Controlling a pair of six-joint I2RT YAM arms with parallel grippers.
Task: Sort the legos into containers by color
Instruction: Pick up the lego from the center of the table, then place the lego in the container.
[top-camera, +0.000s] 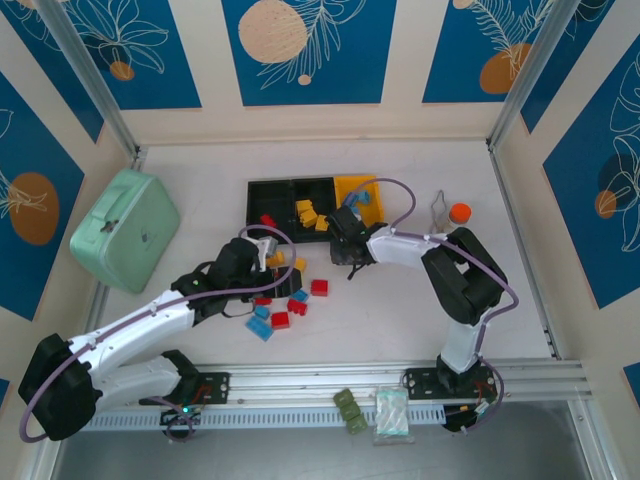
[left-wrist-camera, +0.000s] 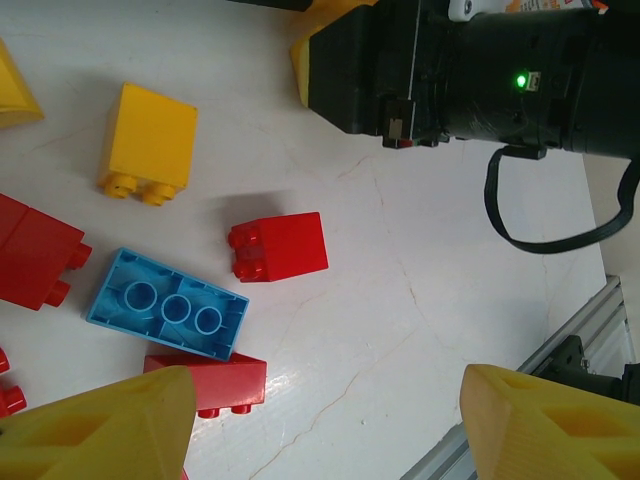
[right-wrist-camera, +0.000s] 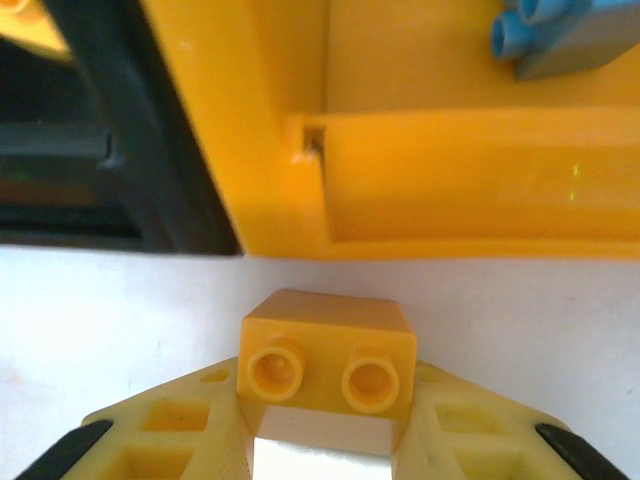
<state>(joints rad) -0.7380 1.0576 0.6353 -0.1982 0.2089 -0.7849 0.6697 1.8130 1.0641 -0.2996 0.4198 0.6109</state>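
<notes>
Three joined bins stand at the back: two black containers (top-camera: 290, 192) and a yellow container (top-camera: 355, 185). Yellow legos (top-camera: 308, 212) lie in the middle black bin, and a light blue lego (right-wrist-camera: 560, 40) lies in the yellow container (right-wrist-camera: 400, 200). My right gripper (right-wrist-camera: 328, 400) is shut on a yellow lego (right-wrist-camera: 328, 350) just in front of the yellow bin's wall, above the table. My left gripper (left-wrist-camera: 320, 430) is open over loose bricks: a red lego (left-wrist-camera: 280, 246), a blue lego (left-wrist-camera: 168, 303) and a yellow lego (left-wrist-camera: 148, 140). Nothing is between its fingers.
A large mint-green case (top-camera: 125, 228) lies at the left, and an orange-capped bottle (top-camera: 459, 213) stands at the right. An olive-green block (top-camera: 350, 410) and a clear packet (top-camera: 392, 415) lie beyond the front rail (top-camera: 400, 375). The right arm's black wrist (left-wrist-camera: 480, 70) is close to my left gripper.
</notes>
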